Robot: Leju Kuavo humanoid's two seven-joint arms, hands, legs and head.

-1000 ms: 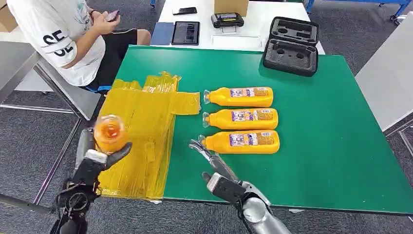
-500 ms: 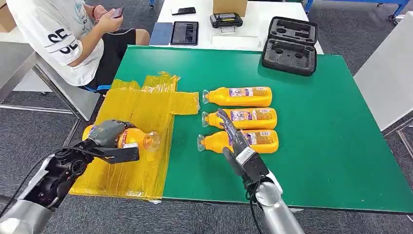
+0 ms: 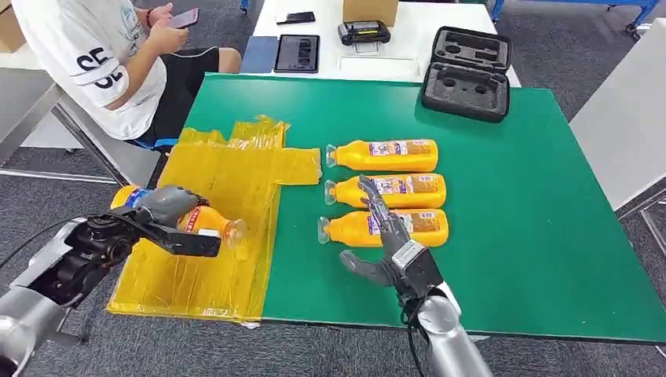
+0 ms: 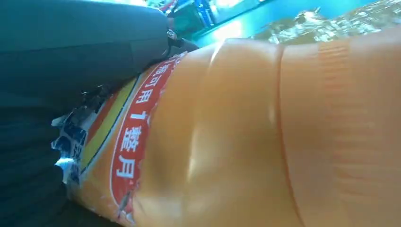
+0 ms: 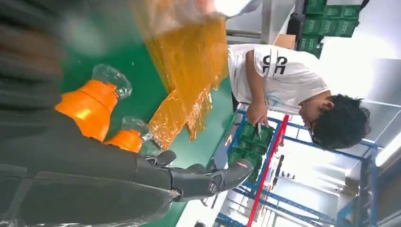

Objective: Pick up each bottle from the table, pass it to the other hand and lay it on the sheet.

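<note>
Green table (image 3: 510, 236): the left hand (image 3: 161, 216) grips a bottle (image 3: 200, 221) low over the yellow sheet (image 3: 236, 188)'s left edge; released there, it may roll off. Right hand (image 3: 389, 247) spread, empty, over the nearest bottle beside the sheet.

silver jointed arms (image 3: 448, 345), black cabling, dark grey hands: left hand (image 3: 169, 216), right hand (image 3: 393, 251)

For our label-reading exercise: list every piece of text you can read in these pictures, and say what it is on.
"可用 1 整月": red band on the held bottle's label.
"SE", cut off: the person's white shirt.
Labels on the three table bottles: too small to read.
</note>
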